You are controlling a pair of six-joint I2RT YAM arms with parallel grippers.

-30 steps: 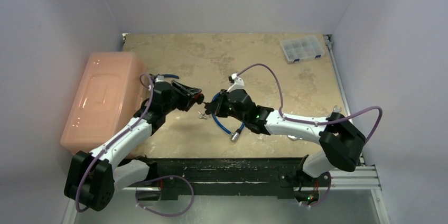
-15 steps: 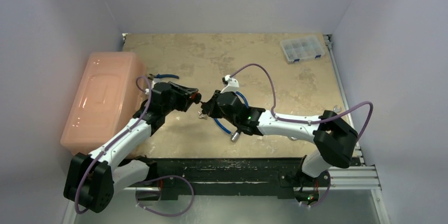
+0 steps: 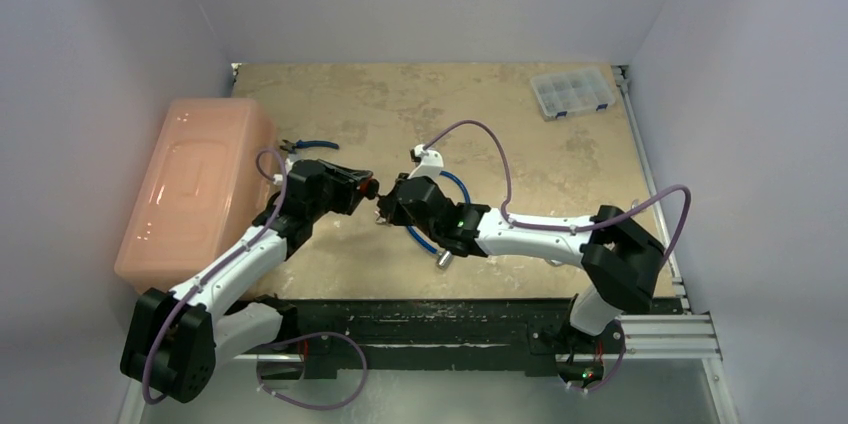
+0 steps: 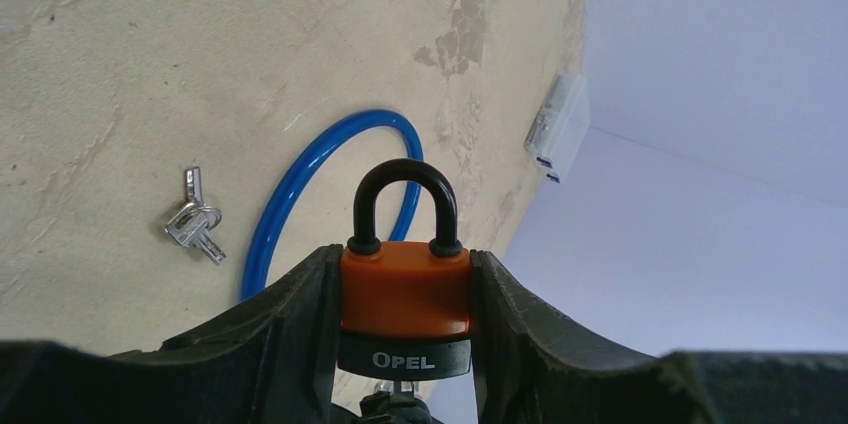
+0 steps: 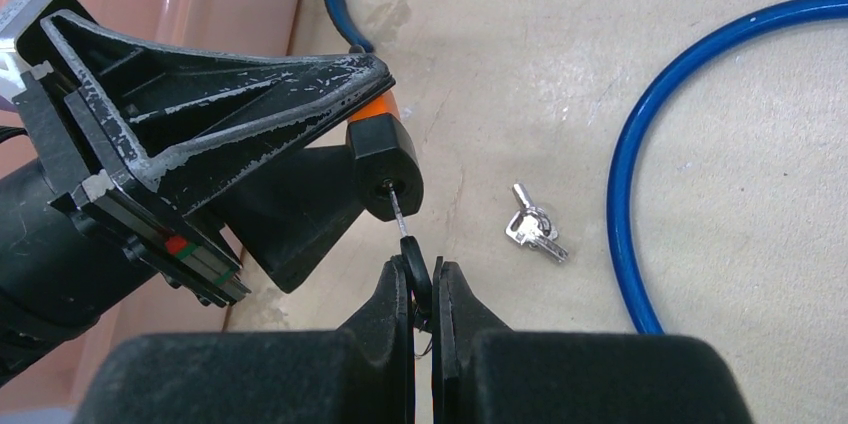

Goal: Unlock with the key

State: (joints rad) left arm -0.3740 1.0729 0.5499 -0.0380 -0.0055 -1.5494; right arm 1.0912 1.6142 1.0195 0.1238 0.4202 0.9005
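Pale walls close round a mottled tan surface (image 3: 480,114), and both my arms reach toward its middle, where they meet.

My left claw (image 3: 366,187) is clamped on the padlock (image 4: 405,289), one finger against each side of its orange body, and holds it up off the surface. The black shackle points away from my wrist, and both of its legs sit down in the body, so the lock is not yet open. The black base, marked OPEL, faces my right arm.

My right claw (image 5: 424,289) is pressed together on the dark head of the key (image 5: 407,244). The thin metal blade runs from my fingertips to the keyhole in the padlock's base, and its tip is in the slot. How deep it goes I cannot tell.

A small bunch of spare keys (image 5: 535,229) lies loose on the surface beneath, just beside a blue cable (image 5: 640,144) that curves in a loop. At my left stands a pink bin (image 3: 195,184), with blue-handled pliers (image 3: 305,145) near its far corner. A clear organiser box (image 3: 572,92) sits at the far right corner, well apart from everything else.
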